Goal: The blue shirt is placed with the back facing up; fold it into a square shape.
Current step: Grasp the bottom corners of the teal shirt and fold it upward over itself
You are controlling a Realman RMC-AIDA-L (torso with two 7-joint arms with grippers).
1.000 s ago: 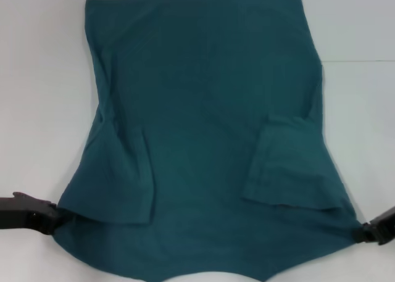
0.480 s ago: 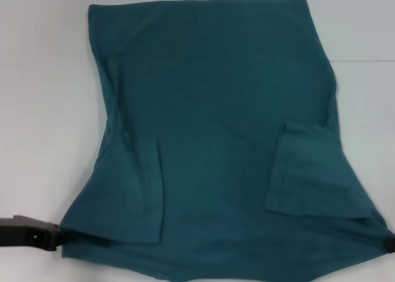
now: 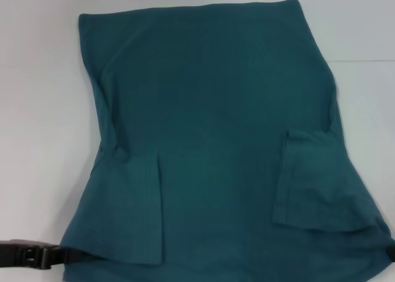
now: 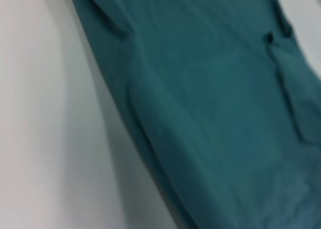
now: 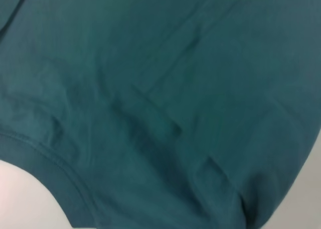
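Note:
The blue shirt (image 3: 210, 109) lies spread on the white table (image 3: 37, 109), plain side up, with both sleeves folded in over the body (image 3: 133, 214) (image 3: 315, 177). Its near edge is pulled taut between my two grippers. My left gripper (image 3: 60, 255) is shut on the near left corner, low at the left of the head view. Only a dark tip of my right gripper (image 3: 390, 251) shows at the right border, where it is shut on the near right corner. The left wrist view shows white table and the shirt (image 4: 210, 113), and the right wrist view shows its neckline (image 5: 60, 164).
White table surface shows on the left, the right and behind the shirt's far edge (image 3: 185, 9). A faint seam line (image 3: 364, 61) crosses the table at the far right.
Both grippers have moved nearer to me with the corners, the right one also outward. The whole shirt has slid toward me, and the right gripper is now almost out of the head view.

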